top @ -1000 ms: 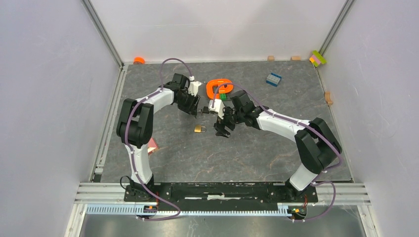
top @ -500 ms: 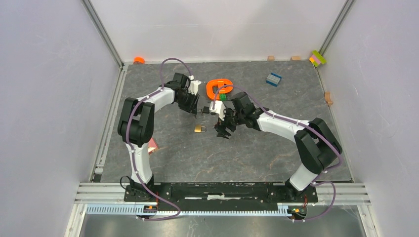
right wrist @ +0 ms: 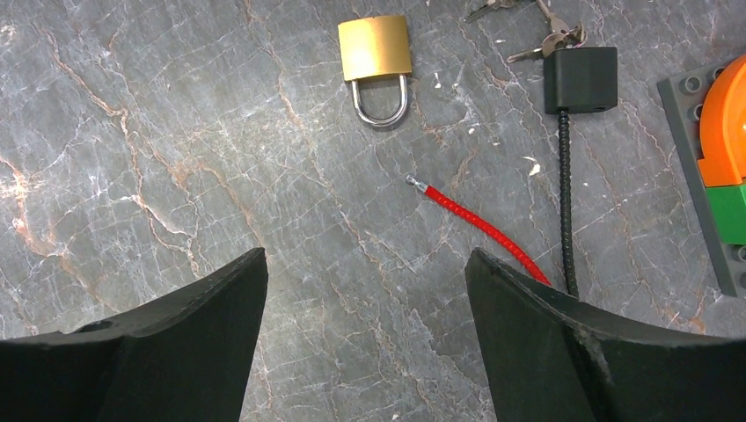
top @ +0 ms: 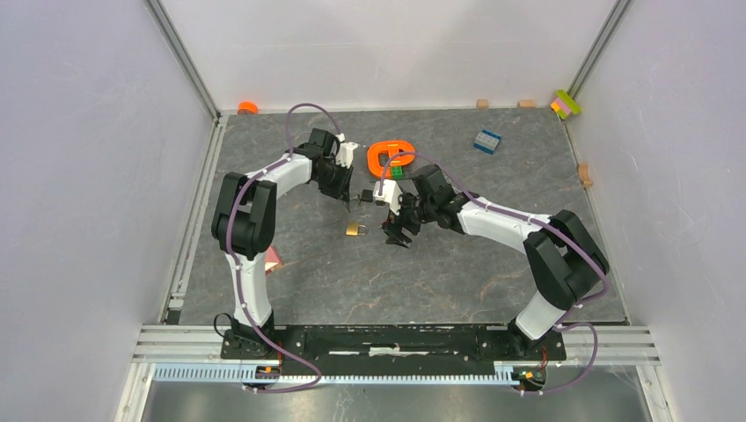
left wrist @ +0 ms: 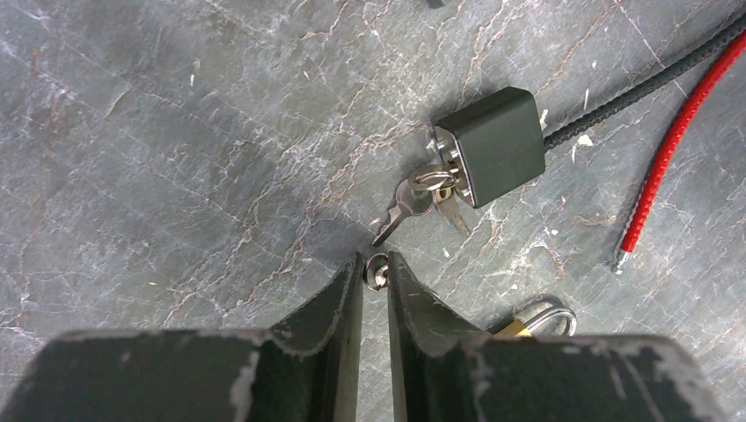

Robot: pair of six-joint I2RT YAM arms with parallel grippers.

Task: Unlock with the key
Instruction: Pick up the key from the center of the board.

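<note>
My left gripper is shut on the bow of a small silver key. Just ahead, more keys hang on a ring at the black cable-lock body. A brass padlock with its shackle closed lies flat on the slate floor; it also shows in the top view. My right gripper is open and empty above bare floor, the padlock ahead of it. In the top view the left gripper is beside the lock body and the right gripper is right of the padlock.
The lock's black cable and red cable end lie near my right fingers. An orange ring on a grey plate with a green block sits behind. A blue brick and small blocks lie at the far edge.
My left gripper has shifted very slightly towards the back left with the key. The right arm has barely moved.
</note>
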